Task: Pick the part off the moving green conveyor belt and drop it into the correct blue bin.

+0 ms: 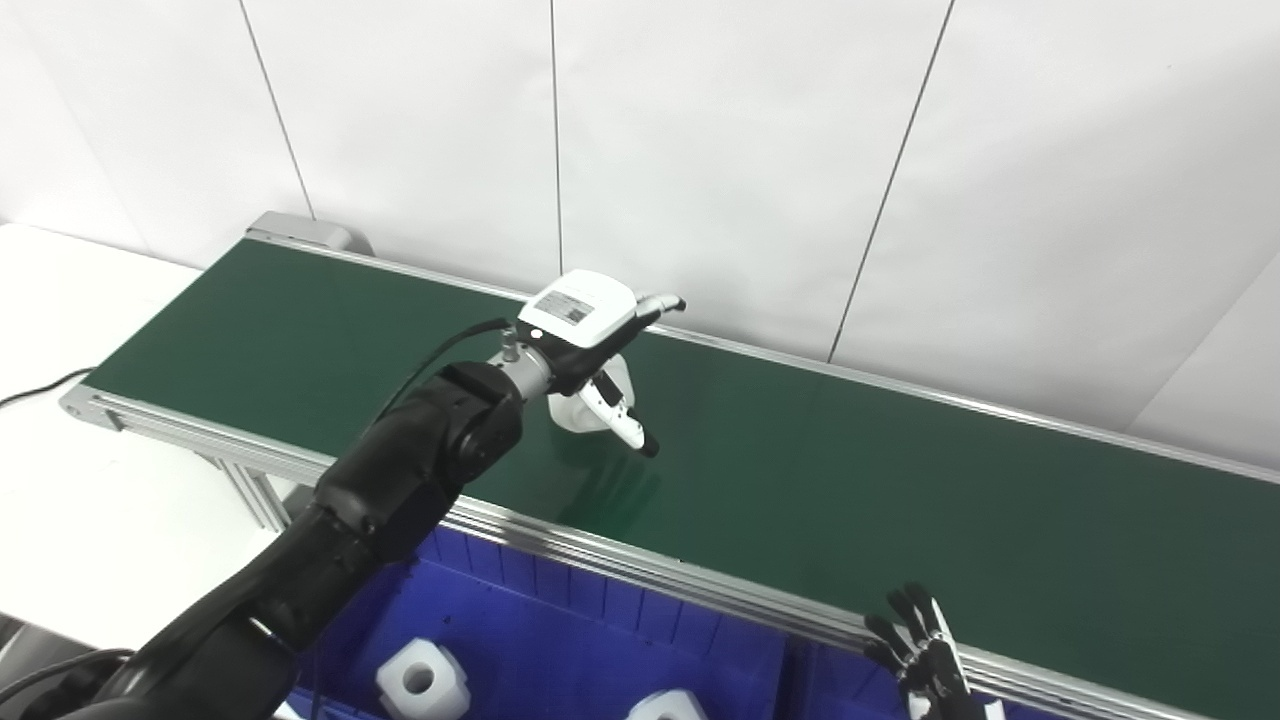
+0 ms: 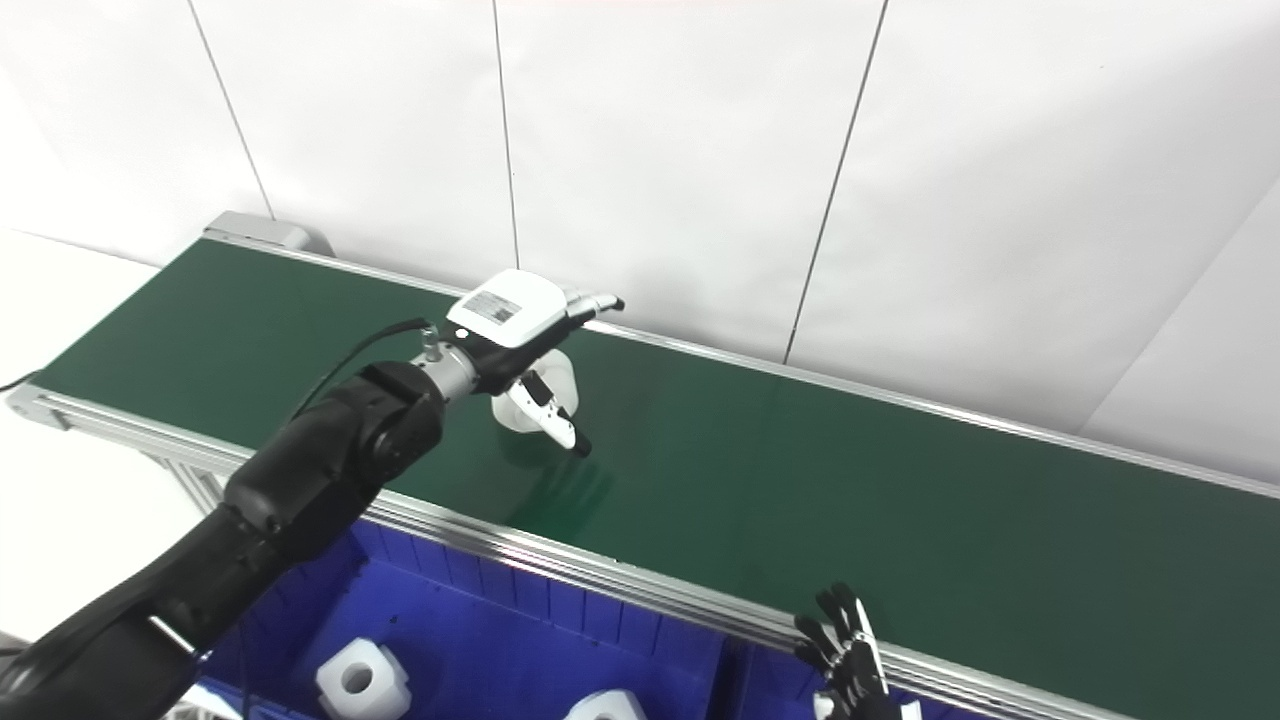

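A white part (image 1: 572, 411) lies on the green conveyor belt (image 1: 850, 470), near its middle left. My left hand (image 1: 590, 330) is directly over it, palm down. Its fingers reach past the part towards the wall and its thumb (image 1: 625, 420) hangs down on the near side, apart from them. The hand covers most of the part; I cannot tell whether it touches it. The same shows in the right eye view, with the hand (image 2: 515, 320) over the part (image 2: 505, 410). My right hand (image 1: 925, 655) is at the bottom right by the belt's near rail, fingers spread and empty.
A blue bin (image 1: 560, 640) sits below the belt's near rail, divided by walls, with two white parts (image 1: 422, 682) in it. A white wall runs close behind the belt. A white table top (image 1: 90, 520) lies at the left.
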`<action>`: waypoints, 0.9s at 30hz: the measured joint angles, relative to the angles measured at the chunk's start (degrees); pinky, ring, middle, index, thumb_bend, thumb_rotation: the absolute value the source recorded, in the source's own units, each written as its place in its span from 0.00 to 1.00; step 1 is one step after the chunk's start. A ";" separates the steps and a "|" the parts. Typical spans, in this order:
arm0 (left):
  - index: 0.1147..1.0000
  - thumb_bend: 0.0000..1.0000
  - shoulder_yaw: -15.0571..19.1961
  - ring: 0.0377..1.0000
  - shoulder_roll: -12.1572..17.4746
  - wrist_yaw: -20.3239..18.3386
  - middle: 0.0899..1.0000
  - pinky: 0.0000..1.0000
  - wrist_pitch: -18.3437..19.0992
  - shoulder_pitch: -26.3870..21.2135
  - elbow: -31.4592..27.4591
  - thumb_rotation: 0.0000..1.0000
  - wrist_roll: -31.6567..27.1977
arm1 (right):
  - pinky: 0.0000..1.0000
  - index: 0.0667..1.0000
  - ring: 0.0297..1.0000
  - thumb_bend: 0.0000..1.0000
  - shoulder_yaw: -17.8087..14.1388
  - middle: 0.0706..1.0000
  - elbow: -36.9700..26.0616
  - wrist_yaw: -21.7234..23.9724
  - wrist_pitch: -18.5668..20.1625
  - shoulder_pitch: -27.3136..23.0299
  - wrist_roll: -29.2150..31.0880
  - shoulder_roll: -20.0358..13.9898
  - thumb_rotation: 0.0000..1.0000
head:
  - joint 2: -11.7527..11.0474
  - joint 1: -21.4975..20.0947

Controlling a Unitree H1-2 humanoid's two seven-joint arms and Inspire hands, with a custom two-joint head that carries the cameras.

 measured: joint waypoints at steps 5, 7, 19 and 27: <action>0.92 0.95 -0.52 0.89 -2.75 0.31 0.91 0.77 2.74 -1.07 4.93 0.58 -0.29 | 0.80 0.94 0.84 0.79 0.25 0.91 -0.36 -0.08 0.00 0.34 -0.51 0.12 0.92 | 0.09 -0.70; 0.92 0.94 -0.56 0.90 -3.83 1.36 0.91 0.77 4.05 -1.49 7.12 0.57 -0.29 | 0.80 0.94 0.84 0.78 0.46 0.91 -0.75 -0.13 0.00 0.49 -0.58 0.27 0.92 | 0.18 -1.14; 0.87 0.81 -2.69 0.92 -7.92 18.36 0.94 0.79 9.94 -2.42 18.07 0.28 1.14 | 0.78 0.94 0.83 0.80 1.31 0.90 -2.30 -0.15 0.00 2.14 -0.65 0.53 0.91 | 0.09 -2.90; 0.55 0.64 -7.41 0.47 -9.24 22.07 0.55 0.47 11.40 -4.29 21.09 0.00 2.31 | 0.78 0.94 0.83 0.80 1.57 0.90 -3.63 -0.24 0.00 2.52 -1.18 0.69 0.90 | 0.44 -2.90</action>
